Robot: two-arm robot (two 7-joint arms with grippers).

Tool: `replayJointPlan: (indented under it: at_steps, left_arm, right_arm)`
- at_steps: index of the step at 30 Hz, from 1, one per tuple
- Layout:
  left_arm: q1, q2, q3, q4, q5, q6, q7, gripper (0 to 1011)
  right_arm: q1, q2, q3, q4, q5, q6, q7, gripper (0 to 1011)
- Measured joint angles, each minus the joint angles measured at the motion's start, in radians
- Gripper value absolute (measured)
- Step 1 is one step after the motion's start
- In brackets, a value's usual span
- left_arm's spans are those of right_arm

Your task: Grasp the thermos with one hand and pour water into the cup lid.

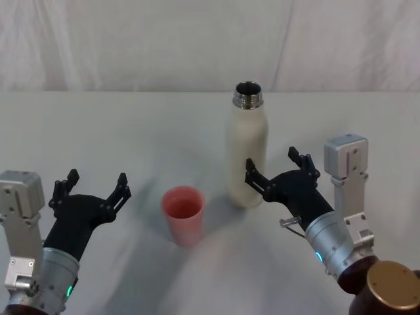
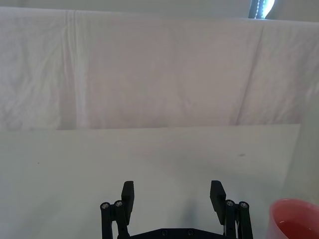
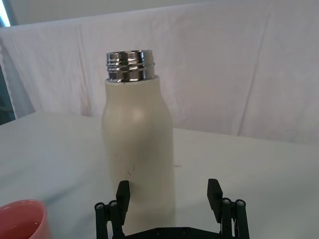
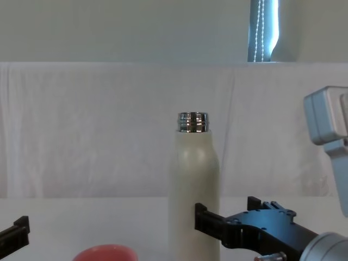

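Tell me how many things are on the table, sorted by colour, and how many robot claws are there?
Cream-white: 1, the thermos, standing upright with its chrome neck uncapped.
Pink-red: 1, the cup lid, mouth up.
Black claws: 2, the left gripper and the right gripper, both open.
Total: 4.

Staged test bench, lab-like, not a home.

Table (image 1: pixel 98 131) covered in plain white, bare apart from thermos (image 1: pixel 247 147) and cup lid (image 1: pixel 183 213). Creased white cloth backdrop (image 1: pixel 164 39) hung straight behind, closing off the room. Above the cloth in chest view, a plain pale wall (image 4: pixel 109 27) and a narrow bright strip with a beaded blind cord (image 4: pixel 262 30), window-like. No furniture, no household clutter. Robot hardware at near edge: black grippers, grey wrist boxes (image 1: pixel 346 157), small lit indicators on the arms.
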Motion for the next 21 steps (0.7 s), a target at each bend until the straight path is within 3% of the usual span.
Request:
replayJointPlan:
  at_steps: [21]
  left_arm:
    - [0.0, 0.0, 0.0, 0.0, 0.0, 0.0, 0.0, 1001]
  right_arm:
    - [0.024, -0.014, -0.032, 0.016, -0.012, 0.008, 0.008, 1002]
